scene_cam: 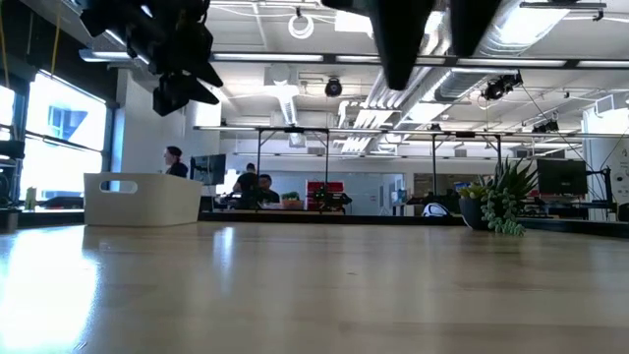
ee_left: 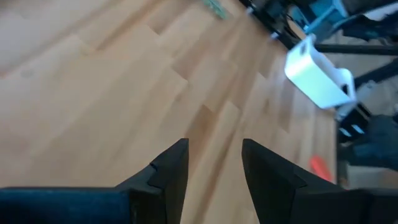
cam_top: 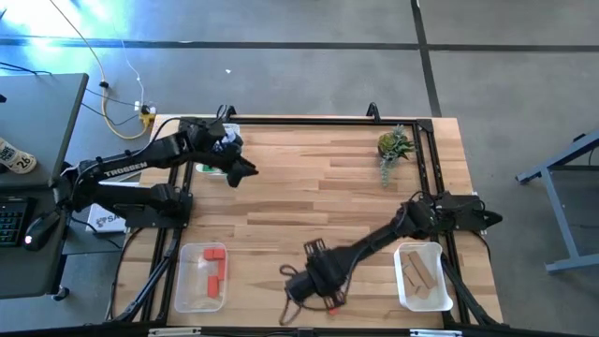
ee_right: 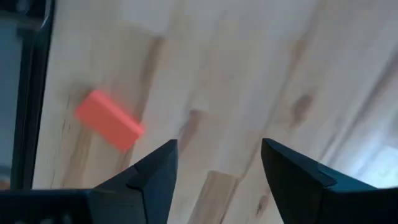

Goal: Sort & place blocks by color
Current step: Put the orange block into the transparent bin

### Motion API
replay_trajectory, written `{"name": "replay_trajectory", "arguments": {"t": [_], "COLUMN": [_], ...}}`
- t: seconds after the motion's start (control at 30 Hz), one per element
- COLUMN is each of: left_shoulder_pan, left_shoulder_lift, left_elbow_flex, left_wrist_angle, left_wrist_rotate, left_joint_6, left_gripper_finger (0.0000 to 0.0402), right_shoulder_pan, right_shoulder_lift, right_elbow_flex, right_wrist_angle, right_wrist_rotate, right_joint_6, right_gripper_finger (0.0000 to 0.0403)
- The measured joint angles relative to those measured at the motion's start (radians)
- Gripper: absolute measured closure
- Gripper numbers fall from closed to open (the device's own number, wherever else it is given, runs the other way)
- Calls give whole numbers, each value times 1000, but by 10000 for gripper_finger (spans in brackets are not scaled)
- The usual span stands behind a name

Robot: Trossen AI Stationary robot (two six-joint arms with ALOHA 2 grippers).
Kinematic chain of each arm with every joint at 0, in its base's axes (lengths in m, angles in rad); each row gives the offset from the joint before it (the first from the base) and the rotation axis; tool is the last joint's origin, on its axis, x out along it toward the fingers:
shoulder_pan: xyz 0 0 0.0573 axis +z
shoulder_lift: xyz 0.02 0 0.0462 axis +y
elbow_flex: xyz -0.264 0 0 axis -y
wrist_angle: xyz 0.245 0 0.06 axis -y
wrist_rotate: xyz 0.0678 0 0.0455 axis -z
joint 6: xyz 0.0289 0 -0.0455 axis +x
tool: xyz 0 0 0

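My right gripper is open and hangs above the bare table near its near edge. A red-orange block lies flat on the wood beside it, also showing in the high view. My left gripper is open and empty. It is raised above the table's far left part, next to a white tray in which a bit of green shows. Red-orange blocks lie in the near left tray, and tan blocks lie in the near right tray.
A small green plant stands near the far right corner, also seen in the low view. A black frame runs along the table's edges. Bare wood lies in the middle of the table. People sit in the room beyond.
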Motion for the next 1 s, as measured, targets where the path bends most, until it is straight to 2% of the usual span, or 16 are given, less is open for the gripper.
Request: {"name": "replay_trajectory", "arguments": {"t": [0.3, 0.43, 0.57, 0.77, 1.0], "left_shoulder_pan": [-129, -165, -191, -250, -324], "left_shoulder_lift": [0, 0, 0, 0, 0], "left_elbow_flex": [0, 0, 0, 0, 0], "left_wrist_angle": [-2, -2, -2, -2, -3], "left_wrist_rotate": [-25, -70, -71, -63, -63], "left_joint_6": [-124, -156, -205, -273, -291], "left_gripper_finger": [266, 266, 266, 266, 266], "right_shoulder_pan": [122, 161, 191, 208, 198], "right_shoulder_lift": [1, 1, 1, 0, -1], "right_elbow_flex": [-122, -166, -215, -307, -359], "right_wrist_angle": [59, 132, 219, 294, 331], "right_wrist_rotate": [0, 0, 8, -19, 46], "right_joint_6": [-176, -235, -305, -320, -327], "right_gripper_finger": [185, 185, 185, 185, 185]}}
